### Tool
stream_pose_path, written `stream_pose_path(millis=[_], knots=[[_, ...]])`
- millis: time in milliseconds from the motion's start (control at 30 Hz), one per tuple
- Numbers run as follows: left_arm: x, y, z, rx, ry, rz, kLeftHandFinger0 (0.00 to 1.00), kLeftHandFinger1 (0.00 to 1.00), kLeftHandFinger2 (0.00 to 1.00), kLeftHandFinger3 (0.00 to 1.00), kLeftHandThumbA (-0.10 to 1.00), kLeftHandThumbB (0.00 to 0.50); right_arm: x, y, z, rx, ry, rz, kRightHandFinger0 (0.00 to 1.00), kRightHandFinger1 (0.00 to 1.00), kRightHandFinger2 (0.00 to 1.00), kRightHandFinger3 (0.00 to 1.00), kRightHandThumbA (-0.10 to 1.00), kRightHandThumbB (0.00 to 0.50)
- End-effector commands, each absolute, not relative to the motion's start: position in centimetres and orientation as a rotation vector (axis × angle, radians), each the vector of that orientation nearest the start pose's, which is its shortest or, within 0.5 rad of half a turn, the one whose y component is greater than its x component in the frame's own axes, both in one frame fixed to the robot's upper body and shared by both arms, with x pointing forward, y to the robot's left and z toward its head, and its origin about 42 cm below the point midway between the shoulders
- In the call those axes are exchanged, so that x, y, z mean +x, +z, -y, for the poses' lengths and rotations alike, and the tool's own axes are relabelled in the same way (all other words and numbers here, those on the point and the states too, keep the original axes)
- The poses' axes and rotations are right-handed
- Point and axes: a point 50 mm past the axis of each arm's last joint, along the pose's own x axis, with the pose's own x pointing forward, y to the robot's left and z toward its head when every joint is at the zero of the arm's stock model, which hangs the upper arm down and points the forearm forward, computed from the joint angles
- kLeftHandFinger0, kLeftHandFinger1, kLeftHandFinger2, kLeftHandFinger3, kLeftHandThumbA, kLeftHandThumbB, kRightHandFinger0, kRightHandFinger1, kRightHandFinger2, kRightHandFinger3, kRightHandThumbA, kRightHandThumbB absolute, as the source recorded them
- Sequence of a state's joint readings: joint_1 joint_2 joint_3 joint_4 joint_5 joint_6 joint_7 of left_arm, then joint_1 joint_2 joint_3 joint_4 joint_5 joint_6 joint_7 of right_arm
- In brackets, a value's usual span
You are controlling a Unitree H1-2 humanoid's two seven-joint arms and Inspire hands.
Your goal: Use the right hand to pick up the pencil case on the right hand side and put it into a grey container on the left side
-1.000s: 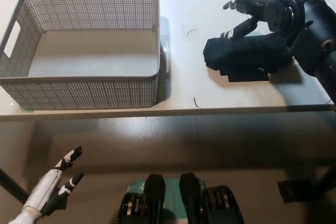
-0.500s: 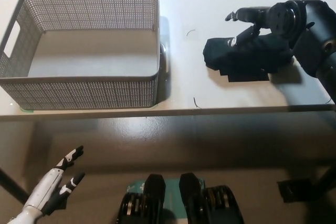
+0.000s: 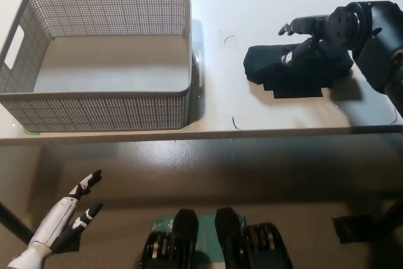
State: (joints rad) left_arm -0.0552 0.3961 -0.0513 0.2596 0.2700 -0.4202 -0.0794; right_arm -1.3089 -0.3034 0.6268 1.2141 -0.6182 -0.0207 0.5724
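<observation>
The black pencil case (image 3: 295, 68) lies flat on the white table (image 3: 220, 96) at the right. My black right hand (image 3: 318, 31) hovers at its far right end, open, with fingers spread over the case's top edge; whether they touch it I cannot tell. The arm covers the case's right end. The grey mesh container (image 3: 94, 110) stands on the table's left side with nothing inside it. My white left hand (image 3: 63, 217) rests low at the picture's lower left, below the table's front edge, open.
The table's front edge (image 3: 208, 133) runs across the middle of the picture, with dark floor below it. A bare strip of white tabletop separates the container from the pencil case. Small dark marks (image 3: 229, 38) sit on that strip.
My right hand has drawn its fingers back a little to the right, their tips still at the case's left half. The case and container have not moved.
</observation>
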Motion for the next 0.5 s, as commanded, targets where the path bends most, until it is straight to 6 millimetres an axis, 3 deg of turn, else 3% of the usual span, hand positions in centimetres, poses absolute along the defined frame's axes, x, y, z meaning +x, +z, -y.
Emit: stream_pose_path(millis=[0,233,467], knots=[[29.7,9.9,-34.0,0.685,-0.252,0.228,1.00,1.00,1.00,1.00,1.00,0.413,59.3,34.0,20.8,-1.515,0.606,-0.311,1.00,1.00,1.00,1.00,0.57,0.500],[29.9,10.1,-33.9,0.682,-0.255,0.233,1.00,1.00,1.00,1.00,1.00,0.417,58.8,30.2,20.7,-1.539,0.634,-0.356,1.00,1.00,1.00,1.00,0.62,0.500],[29.9,10.2,-33.8,0.680,-0.249,0.246,1.00,1.00,1.00,1.00,1.00,0.406,58.2,27.1,18.8,-1.514,0.665,-0.338,1.00,1.00,1.00,1.00,0.63,0.500]])
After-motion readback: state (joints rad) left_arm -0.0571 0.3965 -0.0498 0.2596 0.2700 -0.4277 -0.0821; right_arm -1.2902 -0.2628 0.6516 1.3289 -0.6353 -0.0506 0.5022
